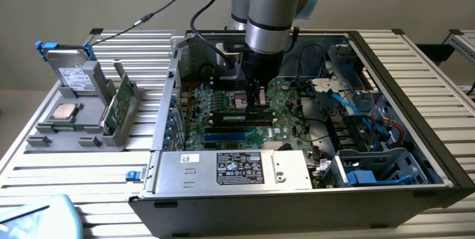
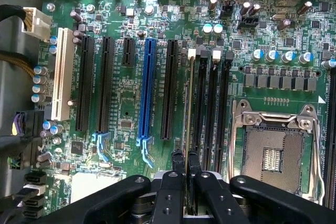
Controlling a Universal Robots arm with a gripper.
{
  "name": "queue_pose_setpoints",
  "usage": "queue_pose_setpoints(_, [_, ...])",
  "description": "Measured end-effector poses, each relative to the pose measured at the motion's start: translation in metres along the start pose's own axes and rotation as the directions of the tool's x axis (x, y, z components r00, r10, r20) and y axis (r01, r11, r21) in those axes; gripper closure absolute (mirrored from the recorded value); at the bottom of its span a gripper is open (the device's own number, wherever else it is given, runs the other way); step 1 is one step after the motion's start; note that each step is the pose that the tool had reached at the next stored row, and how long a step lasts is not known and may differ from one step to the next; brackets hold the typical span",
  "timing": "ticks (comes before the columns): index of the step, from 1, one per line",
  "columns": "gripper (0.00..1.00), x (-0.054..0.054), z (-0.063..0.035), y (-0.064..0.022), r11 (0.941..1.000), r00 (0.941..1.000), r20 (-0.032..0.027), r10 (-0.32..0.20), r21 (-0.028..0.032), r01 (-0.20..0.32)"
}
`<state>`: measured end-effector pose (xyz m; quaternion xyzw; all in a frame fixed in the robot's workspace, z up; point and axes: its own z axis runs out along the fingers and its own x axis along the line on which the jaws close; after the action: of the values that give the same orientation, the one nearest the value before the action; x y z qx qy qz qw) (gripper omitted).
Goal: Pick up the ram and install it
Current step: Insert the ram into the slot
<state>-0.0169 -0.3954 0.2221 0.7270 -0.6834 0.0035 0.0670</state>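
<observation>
With the tool (image 2: 186, 157) clenched on the ram (image 2: 189, 103), pinched edge-on near the middle. Stretching lengthwise straight away from the tool, parallel to the memory slots (image 2: 212, 108), lined up with the outermost one beside the long black card slot (image 2: 169, 93). Seated or hovering, honestly can't tell. CPU socket (image 2: 273, 156) off past the slots.

The motherboard (image 2: 126, 93) looks glossy green; on it the socket frame (image 2: 273, 116) gleams bare metal; over it the end effector (image 2: 186, 160) is matt black.
</observation>
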Motion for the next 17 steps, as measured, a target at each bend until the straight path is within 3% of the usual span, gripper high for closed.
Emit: queue_pose_setpoints(17, [0.86,-0.0010,0.0009,-0.0002,1.0000,1.0000,-0.0012,0.010,-0.0014,-0.010])
